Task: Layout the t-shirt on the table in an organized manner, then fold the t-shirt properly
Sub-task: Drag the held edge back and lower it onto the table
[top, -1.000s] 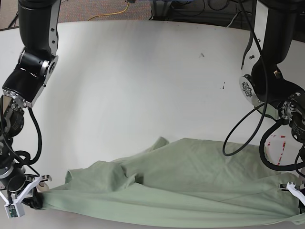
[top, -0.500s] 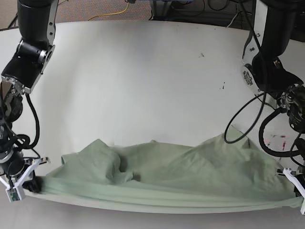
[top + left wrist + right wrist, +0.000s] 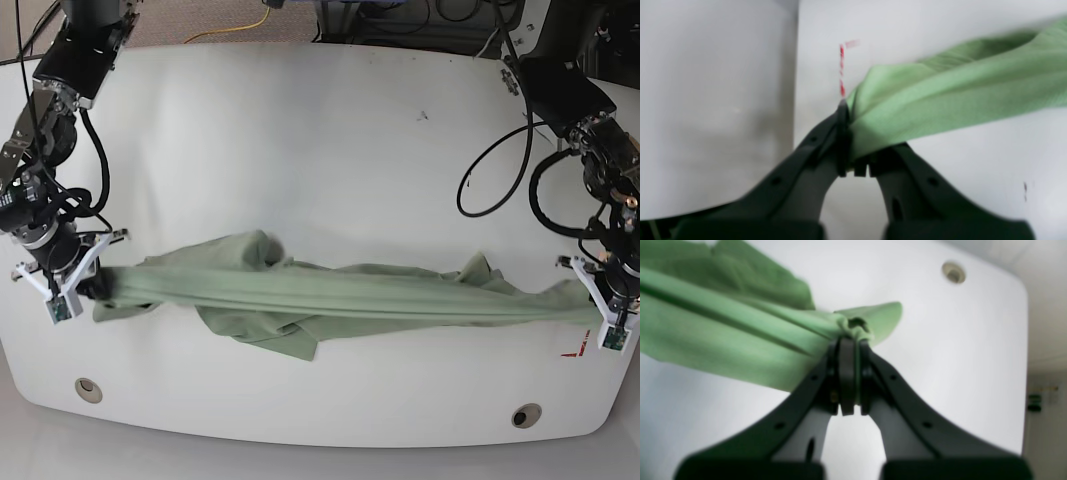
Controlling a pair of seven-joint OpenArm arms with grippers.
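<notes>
The white surface (image 3: 330, 180) with rounded corners fills the base view. Across its near half, the pale sage-green t-shirt (image 3: 340, 305) is stretched into a long, bunched band running from near the surface's left edge to near its right edge, with loose folds drooping toward the near edge left of centre. The right gripper (image 3: 72, 282), near the left edge in the base view, has its jaws clenched on one end of the cloth (image 3: 740, 326). The left gripper (image 3: 603, 305), near the right edge, grasps the other end (image 3: 940, 100). Red tape marks (image 3: 574, 353) lie just beside it. Two round grommet holes (image 3: 88, 389) sit near the near corners.
</notes>
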